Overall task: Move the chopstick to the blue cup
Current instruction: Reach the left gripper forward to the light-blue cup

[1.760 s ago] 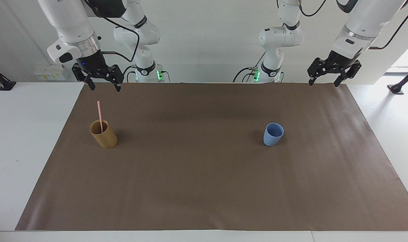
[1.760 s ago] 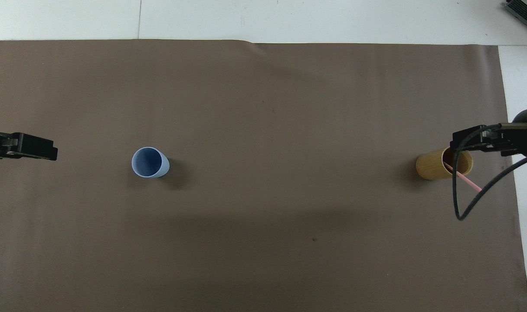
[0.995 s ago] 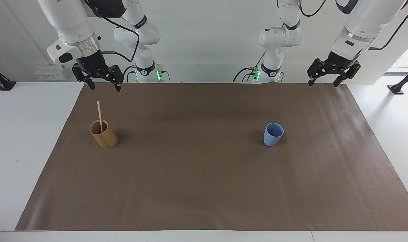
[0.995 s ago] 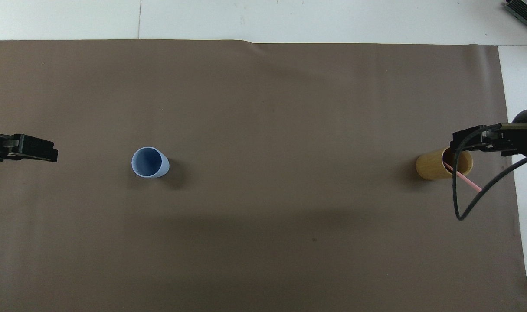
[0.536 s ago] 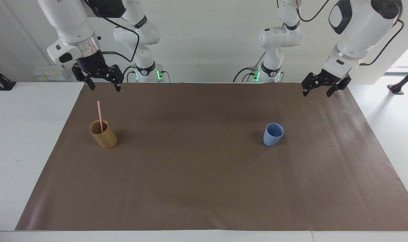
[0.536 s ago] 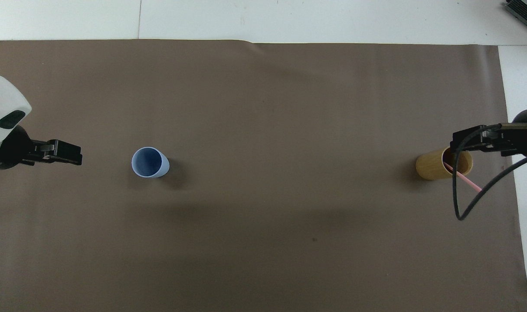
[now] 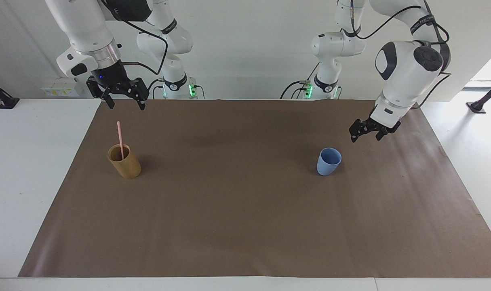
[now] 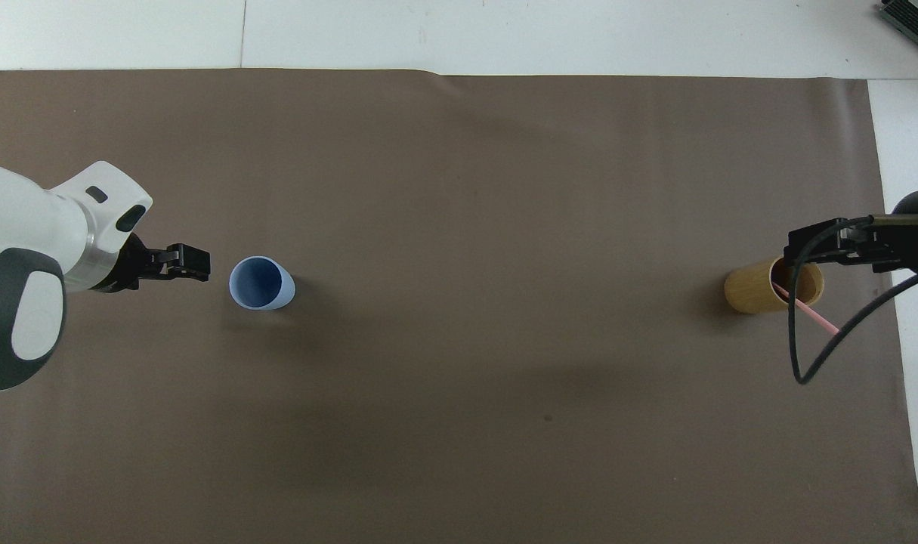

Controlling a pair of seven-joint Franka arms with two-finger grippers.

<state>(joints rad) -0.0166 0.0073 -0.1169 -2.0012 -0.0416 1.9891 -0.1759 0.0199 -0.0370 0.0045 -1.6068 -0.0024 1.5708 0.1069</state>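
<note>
The pale pink chopstick stands tilted in a tan cylindrical cup toward the right arm's end of the table. In the overhead view, the chopstick pokes out over the rim of the tan cup. The blue cup stands upright and holds nothing, toward the left arm's end. My left gripper hangs open, well above the mat near the blue cup, apart from it. My right gripper waits open, high above the mat near the tan cup, with nothing in it.
A brown paper mat covers most of the white table. A black cable loops down from the right arm beside the tan cup. Only the two cups stand on the mat.
My left arm has swung down and in from the table's end, bringing its open gripper close to the blue cup. The right arm, both cups and the chopstick have not moved.
</note>
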